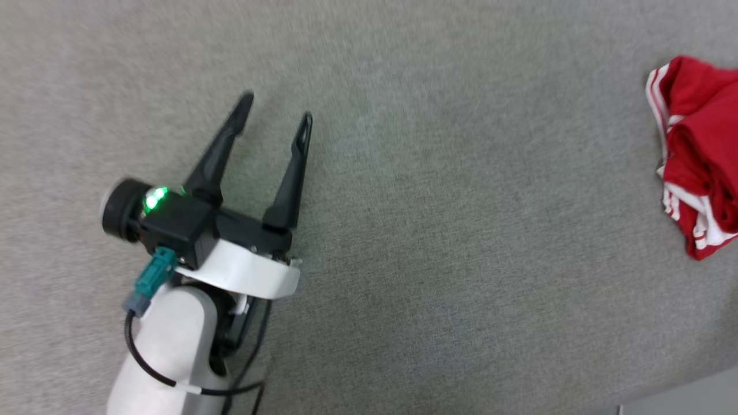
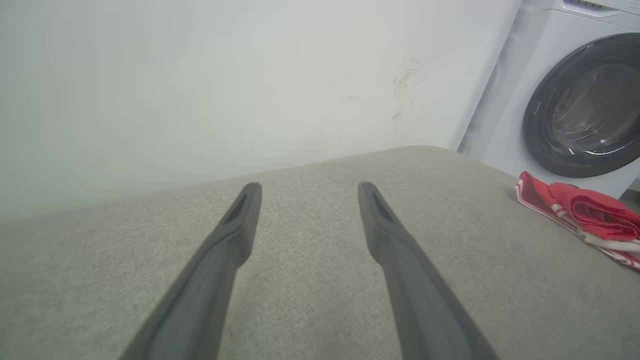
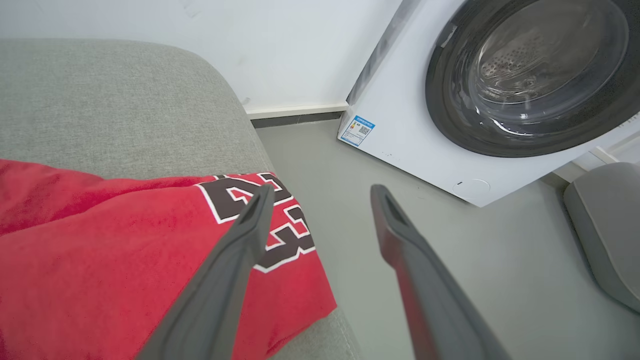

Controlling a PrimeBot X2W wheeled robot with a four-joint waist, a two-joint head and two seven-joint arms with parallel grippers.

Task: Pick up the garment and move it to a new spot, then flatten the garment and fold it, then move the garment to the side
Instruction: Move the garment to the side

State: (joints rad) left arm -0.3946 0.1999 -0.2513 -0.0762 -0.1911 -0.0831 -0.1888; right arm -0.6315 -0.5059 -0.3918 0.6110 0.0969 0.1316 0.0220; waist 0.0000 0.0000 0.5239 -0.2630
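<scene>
The red garment (image 1: 700, 155) lies bunched at the right edge of the grey cushioned surface (image 1: 438, 230), its red-white stripe trim showing. My left gripper (image 1: 275, 111) hovers open over bare cushion at the left, far from the cloth, with nothing between its fingers. In the left wrist view the left gripper (image 2: 309, 186) points at the wall, the garment (image 2: 585, 212) off to its right. In the right wrist view my right gripper (image 3: 322, 189) stands open just above the garment (image 3: 125, 250), whose black-and-white lettering lies under the left finger (image 3: 240, 250); nothing is held.
A white washing machine (image 3: 450, 150) with a dark round door stands on the grey floor (image 3: 350, 165) beside the cushion's edge. A white wall (image 2: 225, 85) rises behind the cushion. A grey rounded object (image 3: 607, 225) sits at the right of the floor.
</scene>
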